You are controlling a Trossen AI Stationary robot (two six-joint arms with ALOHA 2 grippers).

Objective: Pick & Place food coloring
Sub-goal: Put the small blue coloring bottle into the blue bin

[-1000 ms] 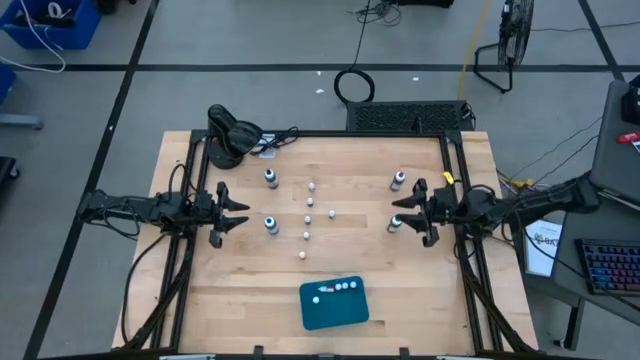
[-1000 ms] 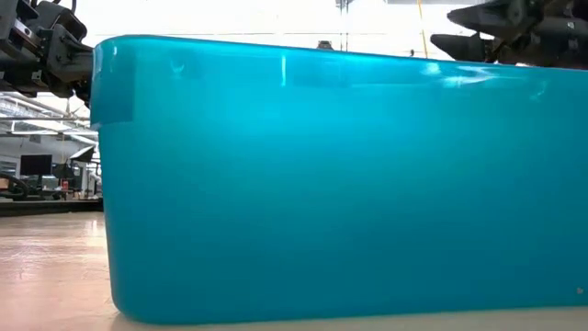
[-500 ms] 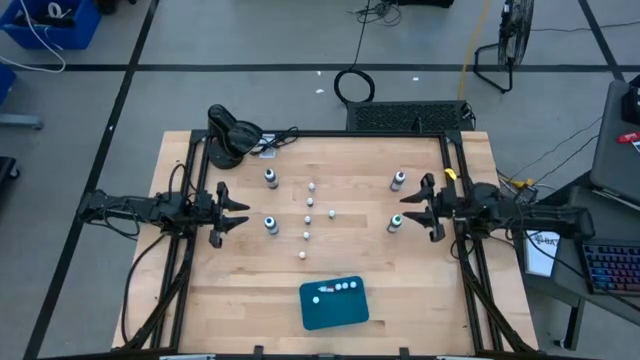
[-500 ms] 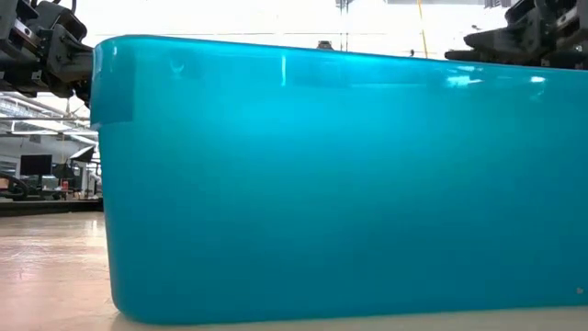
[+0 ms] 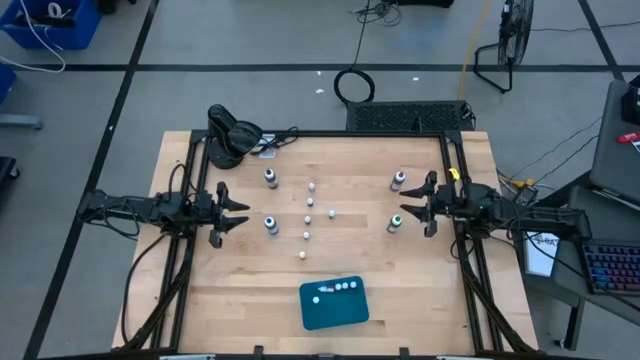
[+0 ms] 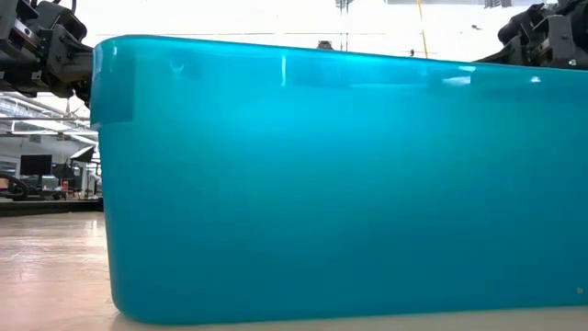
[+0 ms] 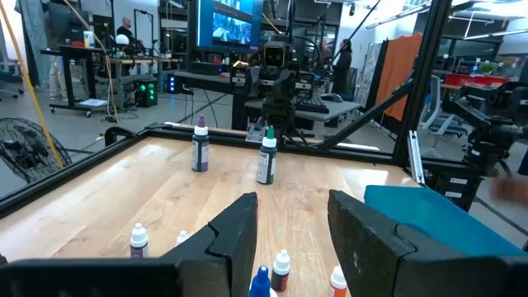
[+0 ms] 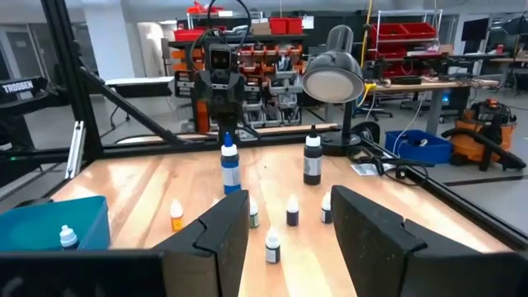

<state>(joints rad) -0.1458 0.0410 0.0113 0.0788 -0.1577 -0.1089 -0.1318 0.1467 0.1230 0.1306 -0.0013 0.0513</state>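
Note:
Four larger bottles stand upright on the wooden table: two at the left (image 5: 270, 178) (image 5: 270, 224) and two at the right (image 5: 398, 181) (image 5: 396, 222). Several tiny dropper bottles (image 5: 308, 220) stand between them. More tiny bottles (image 5: 340, 287) lie in the teal tray (image 5: 334, 312) near the front edge. My left gripper (image 5: 238, 212) (image 7: 290, 223) is open and empty, left of the near-left bottle. My right gripper (image 5: 408, 205) (image 8: 289, 223) is open and empty, just right of the two right bottles.
The teal tray's wall (image 6: 340, 184) fills the low view. A black desk lamp (image 5: 228, 135) stands at the table's far left corner. A black frame rail (image 5: 330, 134) runs along the table's edges. Bare wood lies between the bottles and the tray.
My right gripper has drawn back from the near-right bottle toward the table's right edge and a little toward the far edge, sinking as it goes. The bottle stays standing where it was.

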